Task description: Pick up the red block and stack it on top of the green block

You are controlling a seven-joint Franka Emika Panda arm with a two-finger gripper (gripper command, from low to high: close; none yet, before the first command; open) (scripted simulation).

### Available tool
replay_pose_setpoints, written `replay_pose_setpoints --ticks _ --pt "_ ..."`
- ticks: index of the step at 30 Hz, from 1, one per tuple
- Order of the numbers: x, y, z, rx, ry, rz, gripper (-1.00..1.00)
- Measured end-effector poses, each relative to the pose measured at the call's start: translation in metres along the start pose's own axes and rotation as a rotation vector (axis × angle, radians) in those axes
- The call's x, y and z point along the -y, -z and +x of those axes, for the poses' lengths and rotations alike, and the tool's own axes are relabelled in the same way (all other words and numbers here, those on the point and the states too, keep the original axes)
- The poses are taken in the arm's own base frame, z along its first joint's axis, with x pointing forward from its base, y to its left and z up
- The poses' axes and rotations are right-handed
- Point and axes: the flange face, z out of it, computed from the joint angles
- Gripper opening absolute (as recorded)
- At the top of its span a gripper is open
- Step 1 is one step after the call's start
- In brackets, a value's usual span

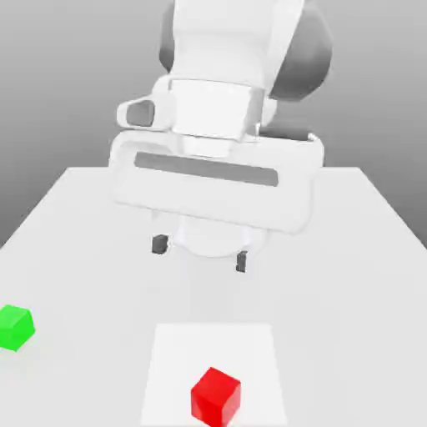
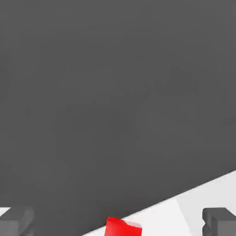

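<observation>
Red block (image 1: 216, 397) sits on the white table (image 1: 359, 275), near the front edge in the exterior view, on a slightly brighter rectangular patch (image 1: 242, 342) of the surface; it is a cube, so no axis is longer than another, and it stands turned about the vertical — one upright corner edge faces the camera, with two side faces angling away to either side and the flat top face level. In the hand view the same block (image 2: 122, 227) shows a corner and a lit top face at the table's edge. Green block (image 1: 15, 327) rests flat on the table well apart from it, toward the exterior view's left, also turned slightly so two side faces show. The gripper (image 1: 200, 253) hangs above the table behind the red block, clear of both cubes; its two dark fingertips (image 1: 159, 244) stand spread wide with nothing between them — likewise in the hand view (image 2: 118, 222).
</observation>
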Motion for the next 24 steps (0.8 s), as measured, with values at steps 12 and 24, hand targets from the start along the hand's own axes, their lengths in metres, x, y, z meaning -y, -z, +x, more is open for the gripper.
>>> replay_pose_setpoints --ticks 12,24 --pt "-0.046 -0.182 -0.042 0.137 -0.143 -0.168 -1.0" --pt "-0.041 -0.134 -0.029 0.135 -0.155 -0.17 -1.0"
